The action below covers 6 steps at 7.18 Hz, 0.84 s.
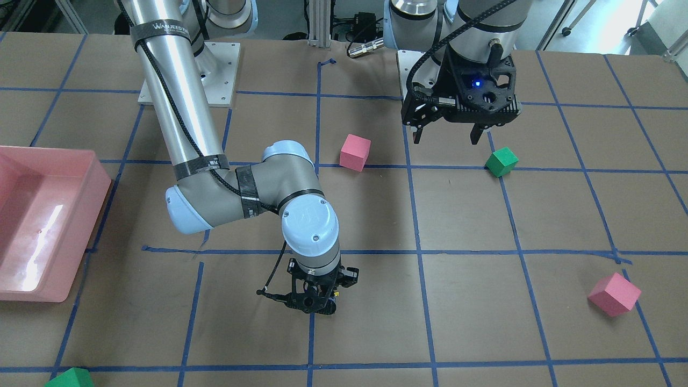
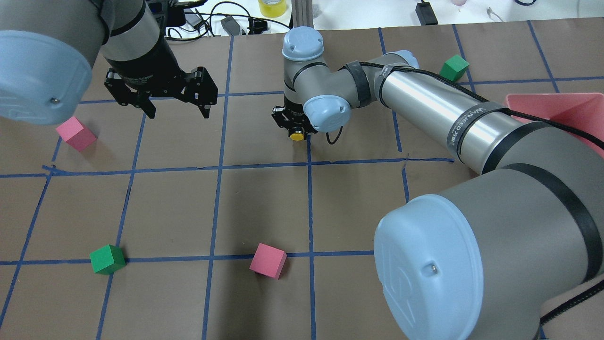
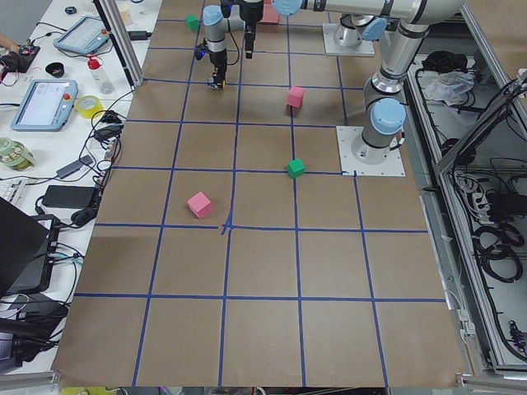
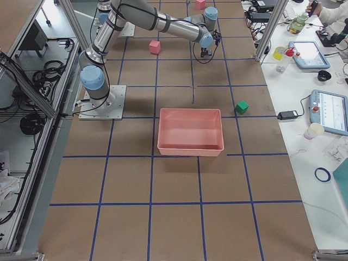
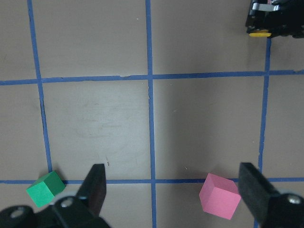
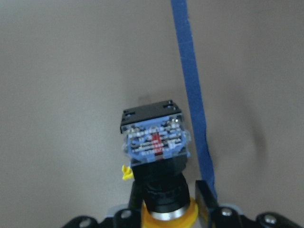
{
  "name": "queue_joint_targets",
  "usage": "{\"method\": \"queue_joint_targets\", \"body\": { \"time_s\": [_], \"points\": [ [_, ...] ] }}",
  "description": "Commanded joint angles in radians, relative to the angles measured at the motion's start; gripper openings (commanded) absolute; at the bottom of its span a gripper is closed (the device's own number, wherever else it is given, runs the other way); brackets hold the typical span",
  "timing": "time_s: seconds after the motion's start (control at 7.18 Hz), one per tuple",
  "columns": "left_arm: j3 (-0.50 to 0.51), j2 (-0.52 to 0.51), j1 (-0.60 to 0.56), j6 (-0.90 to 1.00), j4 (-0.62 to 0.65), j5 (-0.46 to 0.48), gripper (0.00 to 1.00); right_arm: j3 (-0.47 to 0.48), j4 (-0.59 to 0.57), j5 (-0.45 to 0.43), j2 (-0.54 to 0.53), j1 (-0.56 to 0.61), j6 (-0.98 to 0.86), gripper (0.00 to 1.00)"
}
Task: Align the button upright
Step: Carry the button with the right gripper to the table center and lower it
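Observation:
The button (image 6: 156, 156) is in my right gripper (image 6: 164, 209). Its yellow cap sits between the fingers and its black body and grey-blue block base point away towards the brown table. In the overhead view the yellow cap (image 2: 297, 136) shows just under the right gripper (image 2: 293, 126), which stands low over a blue tape line. It also shows from the front (image 1: 317, 301). My left gripper (image 2: 174, 101) hangs open and empty above the table, well apart from the button. Its wrist view shows the yellow cap (image 5: 260, 33) far off at the top right.
A pink cube (image 1: 355, 152) and a green cube (image 1: 501, 162) lie near the left gripper (image 1: 447, 134). Another pink cube (image 1: 614, 294) and a green cube (image 1: 70, 378) lie further out. A pink bin (image 1: 48, 215) stands on my right side.

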Motion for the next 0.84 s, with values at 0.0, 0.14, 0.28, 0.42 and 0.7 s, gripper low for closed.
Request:
{"method": "queue_joint_targets", "body": {
  "time_s": [0.0,0.14,0.28,0.42,0.7],
  "points": [
    [0.0,0.0,0.0,0.0,0.0,0.0,1.0,0.002,0.003,0.0,-0.003,0.001,-0.013,0.58],
    [0.0,0.0,0.0,0.0,0.0,0.0,1.0,0.006,0.003,0.0,-0.008,0.0,-0.03,0.92],
    [0.0,0.0,0.0,0.0,0.0,0.0,1.0,0.015,0.005,0.002,-0.035,-0.001,-0.042,1.0],
    [0.0,0.0,0.0,0.0,0.0,0.0,1.0,0.015,0.02,-0.006,-0.055,-0.001,-0.085,1.0],
    [0.0,0.0,0.0,0.0,0.0,0.0,1.0,0.038,0.148,-0.015,-0.183,-0.022,-0.175,1.0]
  ]
}}
